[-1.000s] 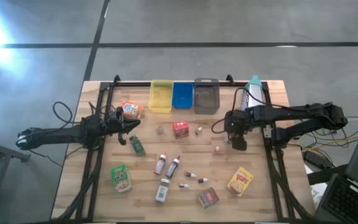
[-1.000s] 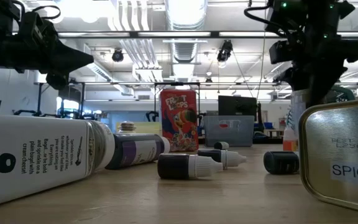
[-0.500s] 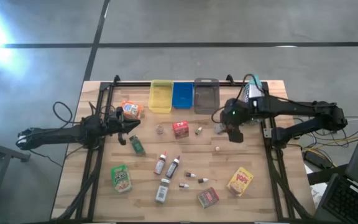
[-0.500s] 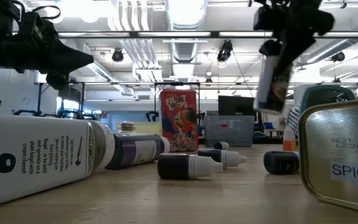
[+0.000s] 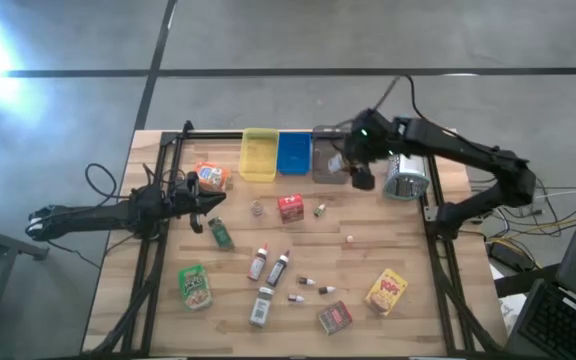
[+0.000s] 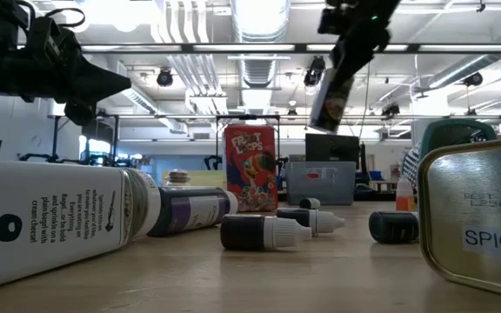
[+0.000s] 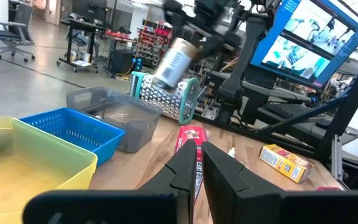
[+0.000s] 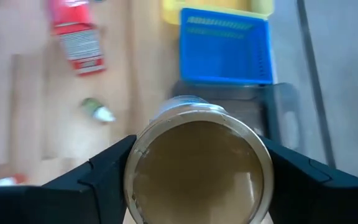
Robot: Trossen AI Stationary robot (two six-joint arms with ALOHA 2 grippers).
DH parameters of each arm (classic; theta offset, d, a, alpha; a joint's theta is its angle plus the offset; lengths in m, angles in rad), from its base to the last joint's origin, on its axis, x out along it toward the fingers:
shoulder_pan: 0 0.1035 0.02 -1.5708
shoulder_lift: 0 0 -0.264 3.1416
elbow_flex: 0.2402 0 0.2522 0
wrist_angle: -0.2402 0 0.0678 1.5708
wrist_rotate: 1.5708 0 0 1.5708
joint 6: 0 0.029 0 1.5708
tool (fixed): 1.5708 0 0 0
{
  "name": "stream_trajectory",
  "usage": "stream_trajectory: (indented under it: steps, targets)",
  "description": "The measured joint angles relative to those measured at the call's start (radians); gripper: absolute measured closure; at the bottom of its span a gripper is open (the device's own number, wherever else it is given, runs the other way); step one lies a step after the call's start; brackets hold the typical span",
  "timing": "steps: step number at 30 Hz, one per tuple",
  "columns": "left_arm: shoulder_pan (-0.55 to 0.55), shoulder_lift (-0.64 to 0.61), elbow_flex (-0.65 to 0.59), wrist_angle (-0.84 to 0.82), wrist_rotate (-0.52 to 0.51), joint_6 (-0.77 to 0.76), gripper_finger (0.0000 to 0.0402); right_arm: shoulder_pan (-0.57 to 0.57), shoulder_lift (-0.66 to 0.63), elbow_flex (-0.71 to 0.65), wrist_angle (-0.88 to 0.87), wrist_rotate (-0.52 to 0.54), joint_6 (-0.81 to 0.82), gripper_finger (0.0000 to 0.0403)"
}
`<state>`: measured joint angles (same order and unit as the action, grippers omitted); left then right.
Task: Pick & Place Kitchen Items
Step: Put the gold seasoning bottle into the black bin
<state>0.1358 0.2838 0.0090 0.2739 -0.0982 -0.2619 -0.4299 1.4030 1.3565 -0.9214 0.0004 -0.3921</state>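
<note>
My right gripper (image 5: pixel 352 166) hangs high over the grey tray (image 5: pixel 331 139) at the table's far edge, shut on a small round jar (image 8: pixel 196 168) with a pale label. The jar shows tilted in the low view (image 6: pixel 331 85) and in the left wrist view (image 7: pixel 174 57). My left gripper (image 5: pixel 211 207) waits shut at the table's left, level above the wood, its fingertips (image 7: pixel 199 151) together. Blue (image 5: pixel 294 152) and yellow (image 5: pixel 259 155) trays stand beside the grey one. My right gripper pinches the jar's round side wall (image 8: pixel 135 163) between its two fingers (image 8: pixel 98 180), one on each side, with a round end of the jar facing the wrist. The fingers slant down from above. The jar is lifted clear and tilted, over the grey tray.
A metal grater with a teal handle (image 5: pixel 405 176) lies right of the grey tray. On the wood lie a red box (image 5: pixel 290 207), orange pouch (image 5: pixel 212 176), green pouch (image 5: pixel 195 286), yellow box (image 5: pixel 387 291), spice tin (image 5: pixel 335 317) and several small bottles (image 5: pixel 268 268).
My right gripper has risen from the table's right middle and swung toward the far edge and leftward with the jar. The jar has been lifted clear of the wood and now hangs tilted above the grey tray. The wrist has turned on the way.
</note>
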Motion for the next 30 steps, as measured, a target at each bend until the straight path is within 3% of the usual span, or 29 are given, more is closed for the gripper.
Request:
stream_trajectory:
  steps: [13, 24, 30]
  targets:
    - [0.000, 0.000, 0.000, -0.020, 0.000, 0.000, 0.0371, -0.211, 0.306, 0.284, -0.101, -0.061, -0.114, 0.0125]
    - [0.000, 0.000, -0.001, -0.037, 0.000, 0.001, 0.0371, -0.270, 0.453, 0.393, -0.099, -0.099, -0.143, 0.0116]
    - [0.000, 0.000, -0.001, -0.037, 0.000, 0.001, 0.0371, -0.276, 0.524, 0.439, -0.098, -0.110, -0.161, 0.0132]
